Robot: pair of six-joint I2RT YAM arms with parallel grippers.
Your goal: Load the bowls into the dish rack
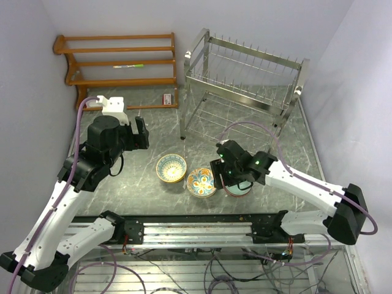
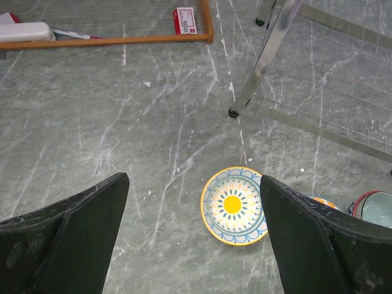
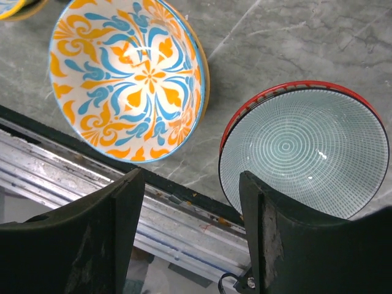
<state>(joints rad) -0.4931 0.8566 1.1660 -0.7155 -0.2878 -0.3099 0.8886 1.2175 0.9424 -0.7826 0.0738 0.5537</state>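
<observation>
Three bowls sit on the table in front of the arms: a yellow-teal bowl (image 1: 171,168) (image 2: 233,205), a blue-orange floral bowl (image 1: 201,182) (image 3: 125,79), and a red-rimmed teal bowl (image 1: 240,188) (image 3: 306,150). The silver wire dish rack (image 1: 245,79) (image 2: 331,92) stands at the back right with nothing in it. My right gripper (image 1: 231,173) (image 3: 190,180) is open and is above the left rim of the teal bowl, one finger over its inside, the other outside and apart from it. My left gripper (image 1: 141,131) (image 2: 195,180) hangs open above the table, left of the yellow-teal bowl.
A brown wooden shelf (image 1: 116,61) (image 2: 122,40) stands at the back left with a pen (image 1: 128,65) on it. A small red-and-white box (image 1: 166,99) (image 2: 185,20) lies beside it. The metal rail (image 3: 153,208) at the table's near edge runs clear of my right gripper.
</observation>
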